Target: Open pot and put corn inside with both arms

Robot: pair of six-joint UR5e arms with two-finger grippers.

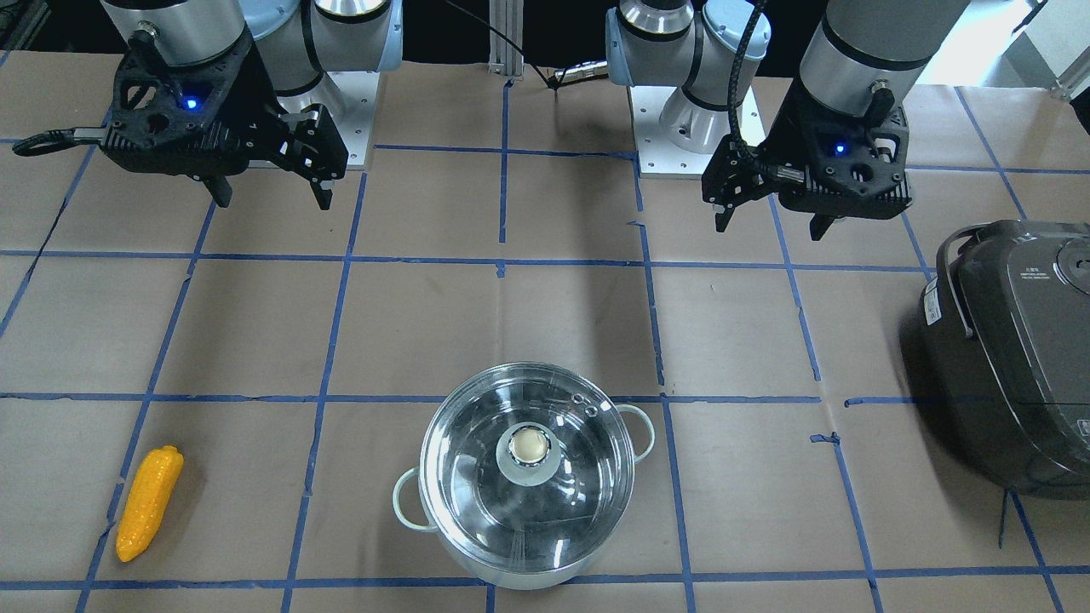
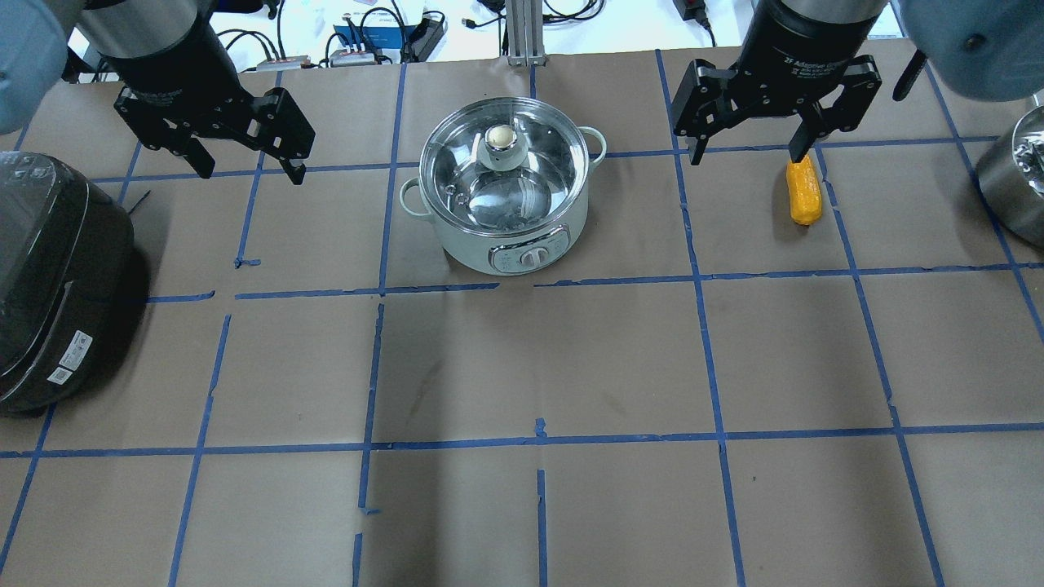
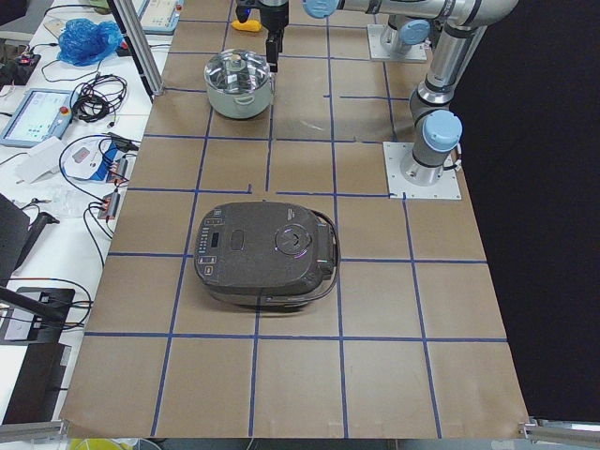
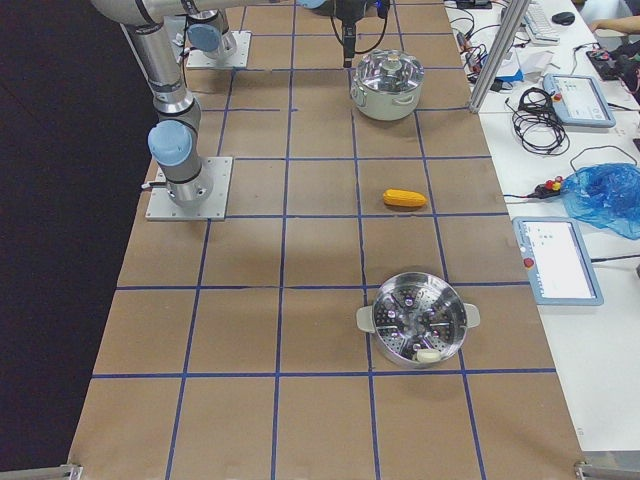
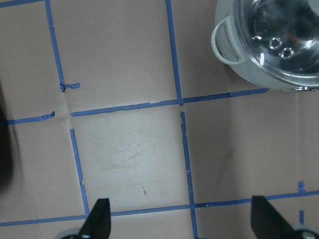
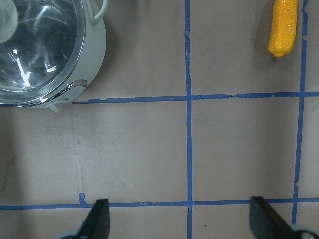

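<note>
The pot (image 2: 506,204) stands at the far middle of the table with its glass lid (image 2: 534,167) on, knob (image 2: 500,139) up. It also shows in the front-facing view (image 1: 528,485). The corn (image 2: 804,191) lies flat on the table to the pot's right, and shows in the front-facing view (image 1: 150,502) and the right wrist view (image 6: 283,27). My left gripper (image 2: 253,174) hangs open and empty above the table, left of the pot. My right gripper (image 2: 744,156) hangs open and empty between the pot and the corn, both fingers high up and well clear of the corn.
A dark grey rice cooker (image 2: 57,277) sits at the left edge of the table. A steel steamer pot (image 2: 1015,183) stands at the right edge. Cables and devices lie beyond the far edge.
</note>
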